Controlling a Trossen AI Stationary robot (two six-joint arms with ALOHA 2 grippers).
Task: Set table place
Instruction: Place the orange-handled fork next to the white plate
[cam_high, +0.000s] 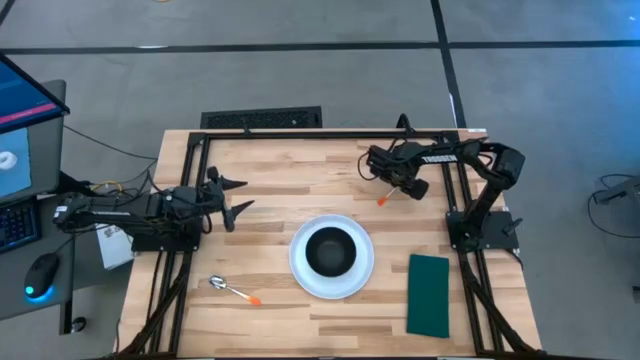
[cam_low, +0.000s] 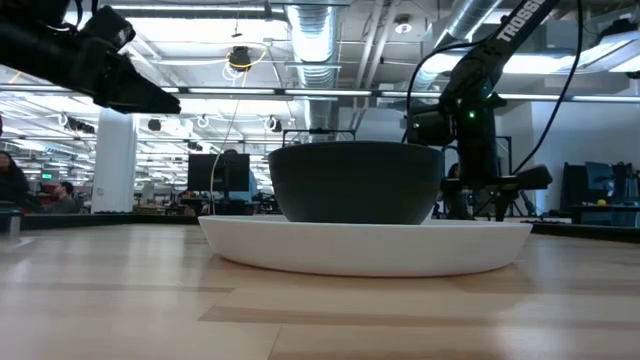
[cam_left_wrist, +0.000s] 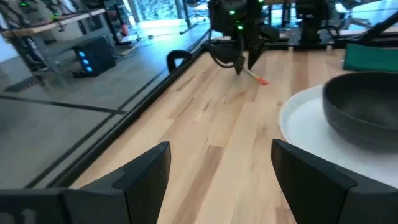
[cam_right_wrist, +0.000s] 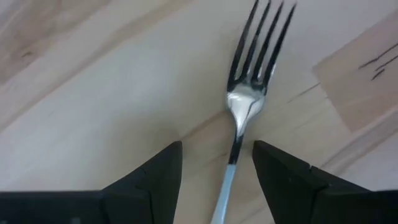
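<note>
- Right wrist view: right gripper (cam_right_wrist: 217, 165) low over the table (cam_right_wrist: 93, 81), fingers (cam_right_wrist: 158, 171) spread, one on each side of the fork (cam_right_wrist: 249, 102) handle; not closed on it, nothing held.
- Fork: lies flat on the wood, tines pointing away from the gripper; in the high view its orange handle end (cam_high: 383, 201) shows just below the right gripper (cam_high: 398, 180), in the far right part of the table.
- Left gripper (cam_high: 232, 197): at the table's left edge, raised above the wood, fingers (cam_left_wrist: 140, 174) wide apart, empty, pointing toward the plate.
- Plate (cam_high: 305, 275): white, round, middle of the table, toward the near edge.
- Bowl (cam_high: 331, 250): black, stands on the plate, at its centre.
- Spoon (cam_high: 232, 290): near left part of the table, orange end toward the plate, well apart from the left gripper.
- Napkin (cam_high: 429, 295): dark green, flat, right of the plate, near the table's right edge, long side running front to back.
- Table (cam_high: 280, 180): light wood planks, dark frame around it.
</note>
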